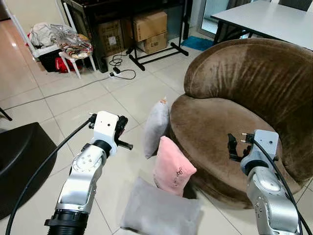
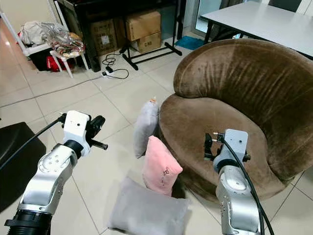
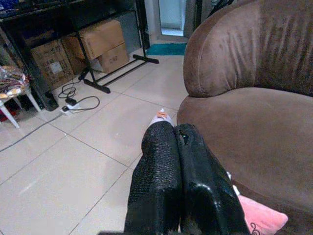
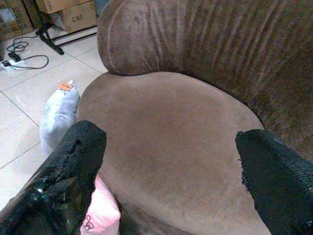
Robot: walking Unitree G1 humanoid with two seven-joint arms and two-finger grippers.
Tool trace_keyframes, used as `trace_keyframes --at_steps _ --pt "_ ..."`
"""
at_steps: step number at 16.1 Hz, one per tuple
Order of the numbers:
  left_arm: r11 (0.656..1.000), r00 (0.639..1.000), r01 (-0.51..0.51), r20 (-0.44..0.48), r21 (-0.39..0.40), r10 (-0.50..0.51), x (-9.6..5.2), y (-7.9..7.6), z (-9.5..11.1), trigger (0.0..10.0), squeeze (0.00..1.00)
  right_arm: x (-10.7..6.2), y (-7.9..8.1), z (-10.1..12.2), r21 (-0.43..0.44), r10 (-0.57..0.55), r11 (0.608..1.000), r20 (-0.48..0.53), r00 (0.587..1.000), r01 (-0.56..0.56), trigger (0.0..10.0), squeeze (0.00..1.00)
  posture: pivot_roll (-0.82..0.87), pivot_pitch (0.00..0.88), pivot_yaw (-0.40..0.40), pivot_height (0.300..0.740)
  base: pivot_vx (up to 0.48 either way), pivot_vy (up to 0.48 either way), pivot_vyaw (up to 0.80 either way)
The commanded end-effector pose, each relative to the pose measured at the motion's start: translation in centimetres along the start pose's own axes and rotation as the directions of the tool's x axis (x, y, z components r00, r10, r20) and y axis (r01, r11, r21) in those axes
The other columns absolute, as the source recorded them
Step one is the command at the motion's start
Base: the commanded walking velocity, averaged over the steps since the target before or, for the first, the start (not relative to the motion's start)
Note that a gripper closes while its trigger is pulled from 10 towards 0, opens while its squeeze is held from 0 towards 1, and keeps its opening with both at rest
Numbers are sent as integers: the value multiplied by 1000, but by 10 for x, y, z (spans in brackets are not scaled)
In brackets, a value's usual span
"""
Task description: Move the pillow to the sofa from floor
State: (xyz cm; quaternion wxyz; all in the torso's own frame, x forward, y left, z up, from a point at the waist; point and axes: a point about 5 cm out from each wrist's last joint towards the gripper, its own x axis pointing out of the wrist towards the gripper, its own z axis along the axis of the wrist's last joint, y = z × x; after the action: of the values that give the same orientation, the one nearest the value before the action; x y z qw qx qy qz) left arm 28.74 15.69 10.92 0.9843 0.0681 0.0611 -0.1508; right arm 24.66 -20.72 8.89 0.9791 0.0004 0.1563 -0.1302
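Note:
Three pillows are on the tiled floor in front of the brown round sofa (image 1: 215, 122). A light grey pillow (image 1: 156, 126) stands upright against the sofa's front. A pink pillow (image 1: 172, 167) leans beside it, and a flat grey pillow (image 1: 159, 211) lies nearest me. My left gripper (image 1: 121, 128) is held above the floor to the left of the upright grey pillow, its fingers (image 3: 161, 166) pressed shut on nothing. My right gripper (image 4: 171, 156) hovers open over the sofa's seat, with nothing between its fingers (image 4: 73, 161).
A black rack with cardboard boxes (image 1: 150, 24) stands at the back, with a power strip and cables (image 1: 120, 73) on the floor before it. A white chair piled with clothes (image 1: 68, 46) is at back left, a dark object (image 1: 19, 156) at near left, a white table (image 1: 269, 19) at back right.

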Motion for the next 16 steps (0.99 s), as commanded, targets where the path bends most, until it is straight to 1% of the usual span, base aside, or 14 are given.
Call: trace_keyframes --at_steps 1,8,10,11,16 --pt "1000 1000 -11 11 0 11 -2 3 3 10000 0 0 1 0 -16 6 1000 -6 1000 -6 10000 0 -106 0 38 740 0 0 0" --pt "1000 1000 -9 13 -2 9 -1 1 3 10000 0 2 1 2 -33 16 999 -2 1000 -16 10000 0 -108 0 32 740 0 470 0" --pt "1000 1000 -8 14 2 8 -1 1 3 10000 0 2 1 1 -5 13 1000 -7 1000 -14 10000 0 -108 0 32 740 0 480 0" --pt "1000 1000 -8 14 6 8 -1 1 4 10000 0 2 3 1 26 21 999 -10 1000 -20 10000 0 -101 0 31 740 0 480 0" --pt "1000 1000 -15 11 15 15 -2 5 4 10000 0 1 8 -2 56 36 998 -17 999 -35 10000 0 -97 0 37 740 0 480 0"
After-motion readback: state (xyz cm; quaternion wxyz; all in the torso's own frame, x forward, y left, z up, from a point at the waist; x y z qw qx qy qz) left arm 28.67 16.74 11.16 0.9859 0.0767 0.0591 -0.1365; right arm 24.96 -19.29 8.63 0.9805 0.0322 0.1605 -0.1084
